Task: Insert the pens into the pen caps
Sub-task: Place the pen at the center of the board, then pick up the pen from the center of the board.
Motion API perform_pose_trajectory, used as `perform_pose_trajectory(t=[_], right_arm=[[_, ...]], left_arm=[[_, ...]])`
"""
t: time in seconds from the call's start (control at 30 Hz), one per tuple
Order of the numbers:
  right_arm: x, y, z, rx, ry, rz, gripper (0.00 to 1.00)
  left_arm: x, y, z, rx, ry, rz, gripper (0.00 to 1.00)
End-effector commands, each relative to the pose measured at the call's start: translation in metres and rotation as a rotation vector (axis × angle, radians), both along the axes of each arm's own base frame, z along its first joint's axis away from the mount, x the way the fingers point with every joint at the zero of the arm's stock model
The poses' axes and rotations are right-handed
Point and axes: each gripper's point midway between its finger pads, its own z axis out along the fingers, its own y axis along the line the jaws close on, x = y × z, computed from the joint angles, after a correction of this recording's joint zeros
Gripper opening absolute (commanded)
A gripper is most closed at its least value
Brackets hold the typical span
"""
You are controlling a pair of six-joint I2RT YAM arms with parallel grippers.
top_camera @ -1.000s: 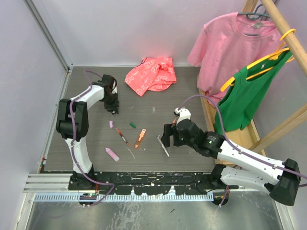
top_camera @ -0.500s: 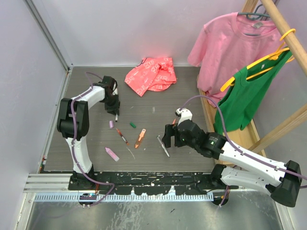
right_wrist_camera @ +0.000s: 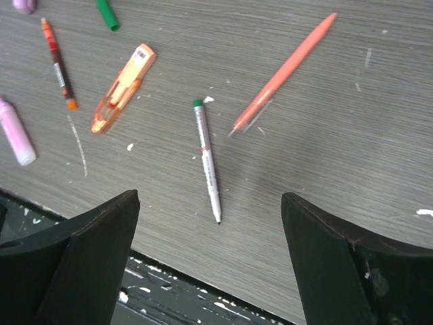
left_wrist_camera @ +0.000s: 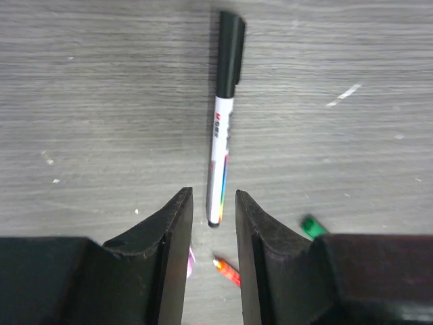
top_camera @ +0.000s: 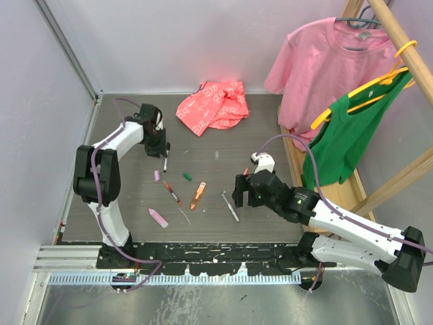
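The left gripper (left_wrist_camera: 213, 254) hangs over the desk's (top_camera: 223, 145) far left part with a narrow gap between its jaws and nothing held; a white marker with a black cap (left_wrist_camera: 222, 139) lies flat just beyond its tips. The right gripper (right_wrist_camera: 210, 233) stands wide open and empty above the uncapped white marker (right_wrist_camera: 207, 159), the salmon-orange pen (right_wrist_camera: 287, 68) and the short orange pen (right_wrist_camera: 125, 87) near the desk's front edge, with a green cap (right_wrist_camera: 107, 13) farther off.
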Motion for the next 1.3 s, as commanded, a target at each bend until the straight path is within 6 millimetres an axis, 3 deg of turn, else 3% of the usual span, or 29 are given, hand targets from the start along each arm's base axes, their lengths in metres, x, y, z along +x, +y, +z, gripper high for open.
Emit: perform_pose_trajectory(t=[0.0,0.2,0.33,0.5,0.87,1.27], right_arm=[[0.019,-0.013,0.024,0.002,-0.058,-0.147,0.91],[0.028,-0.029,0.028,-0.027,-0.069,-0.274,0.9],[0.024,-0.018,0.031,-0.064,-0.052,-0.172,0.91],[0.011,0.001,0.015,-0.146,0.015,0.029,0.88],[0.005,0.033,-0.025,-0.246,0.173,0.189,0.75],[0.003,0.037,-0.073,-0.353,0.302,0.21,0.61]], left_arm=[[0.017,0.001,0.082,-0.031,-0.244,0.009,0.33],[-0.011,0.002,0.15,-0.105,-0.459,0.023,0.38],[-0.046,0.0,0.164,-0.165,-0.527,0.019,0.4],[-0.086,0.006,0.167,-0.197,-0.572,0.045,0.46],[-0.148,0.026,0.155,-0.153,-0.57,0.057,0.47],[-0.156,0.018,0.157,-0.192,-0.578,0.009,0.43]])
